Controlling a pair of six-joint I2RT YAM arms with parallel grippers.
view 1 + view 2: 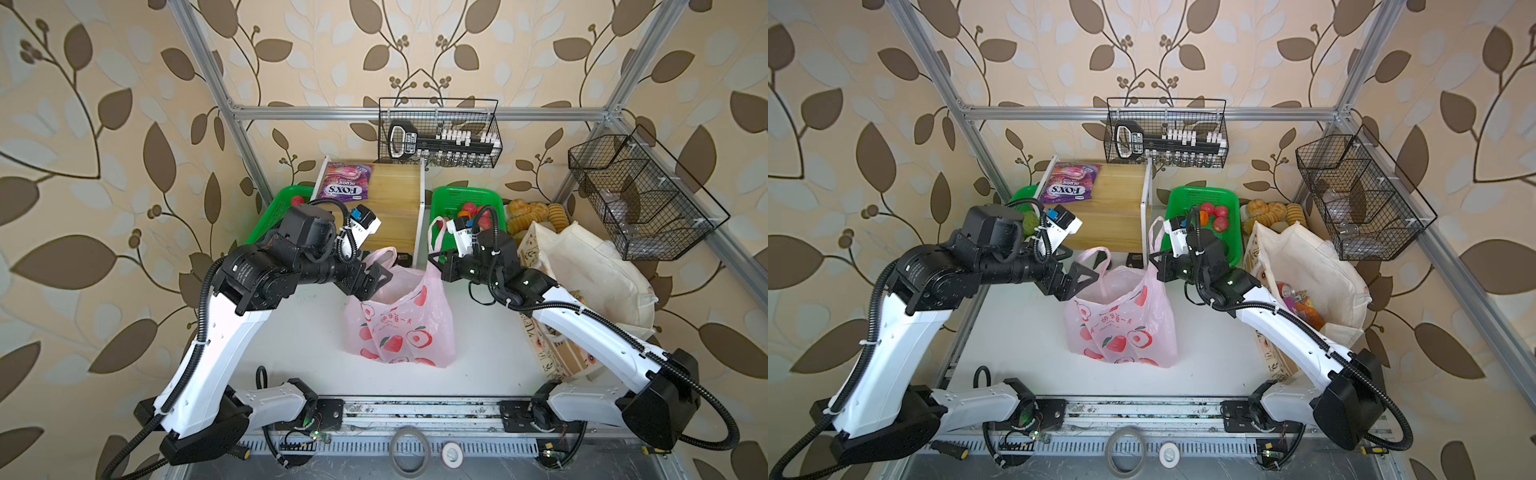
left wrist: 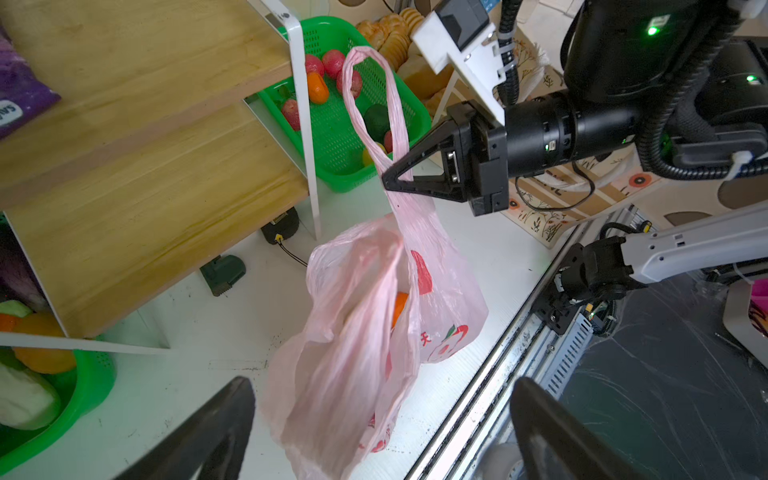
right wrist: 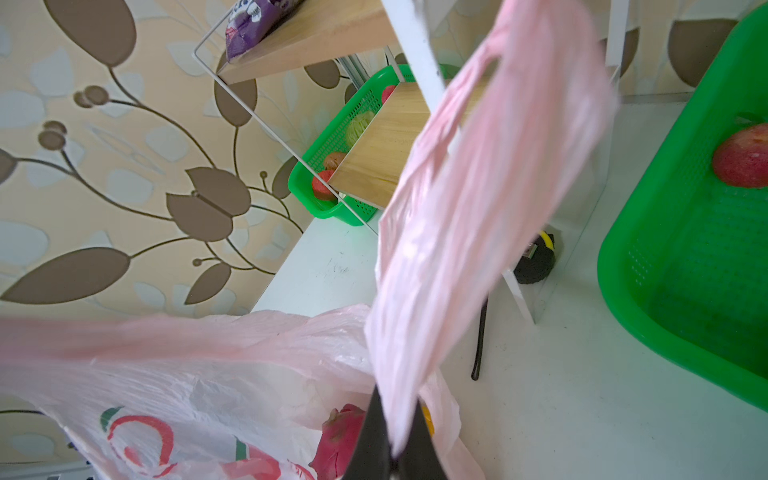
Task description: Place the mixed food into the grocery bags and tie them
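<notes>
The pink bag (image 1: 399, 316) stands on the worktop (image 1: 299, 332) just in front of the shelf (image 1: 390, 199), with a dragon fruit (image 3: 340, 432) and an orange (image 2: 400, 307) seen inside. One handle (image 2: 398, 120) is pinched and held up by the right claw (image 2: 388, 183), while the left claw (image 1: 1073, 284) is spread wide and empty beside the bag's mouth. As only a narrow strip of thin film is gripped, it could be torn or slipped free by a harder pull, and the second handle (image 1: 383, 251) could be missed by the spread claw, or the raised one caught on the shelf's frame, so that no knot is formed.
</notes>
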